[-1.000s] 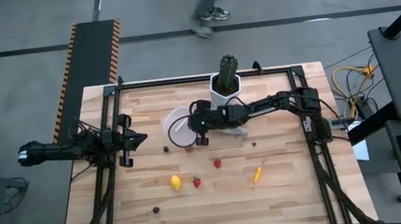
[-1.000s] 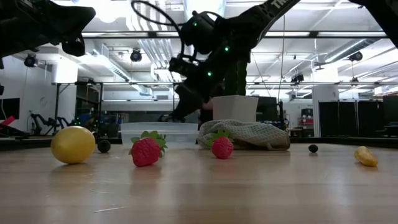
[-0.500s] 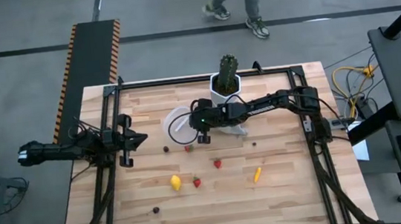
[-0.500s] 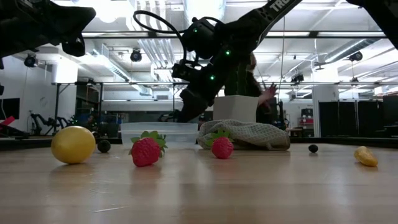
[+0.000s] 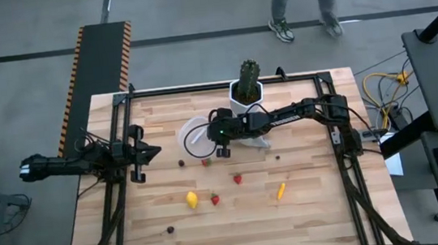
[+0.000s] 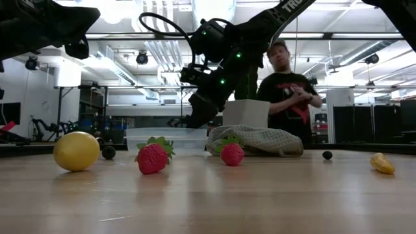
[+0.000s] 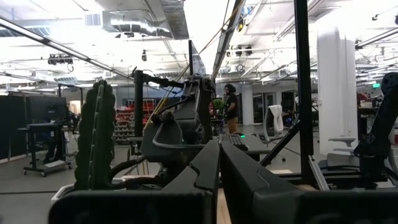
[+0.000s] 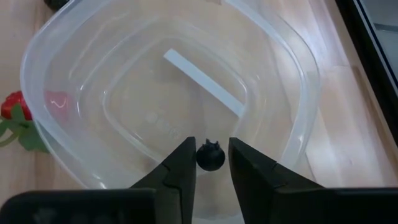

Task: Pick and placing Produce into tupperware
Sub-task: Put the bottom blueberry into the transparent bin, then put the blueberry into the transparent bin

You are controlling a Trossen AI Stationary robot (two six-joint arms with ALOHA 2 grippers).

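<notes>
The tupperware (image 5: 194,138) (image 8: 168,87), round and clear, stands on the table's far middle and fills the right wrist view. My right gripper (image 5: 220,147) (image 8: 210,149) hangs over its inside, near the rim, opening around a small dark round piece (image 8: 210,157). A strawberry (image 8: 12,109) lies just outside the container wall. A lemon (image 5: 191,198), two strawberries (image 5: 215,198) (image 5: 237,179), a carrot (image 5: 281,190) and dark round pieces (image 5: 181,163) (image 5: 170,229) lie on the wood. My left gripper (image 5: 154,152) waits shut at the left edge. My right gripper is letting go of the small dark round piece (image 8: 210,158) between its two fingers, near their free ends. The fingers come from above, pointing down. The piece is lifted clear over the tupperware's floor (image 8: 155,106).
A cactus in a white pot (image 5: 246,87) stands at the far edge, with a pale cloth (image 6: 257,140) beside it under my right arm. A person (image 6: 289,91) stands beyond the far edge. A white strip (image 8: 205,84) shows in the container. Open wood lies toward the near edge.
My right gripper has sunk a little toward the tupperware, then kept still, its fingers now opening around the dark piece. The person beyond the far edge has walked toward the right.
</notes>
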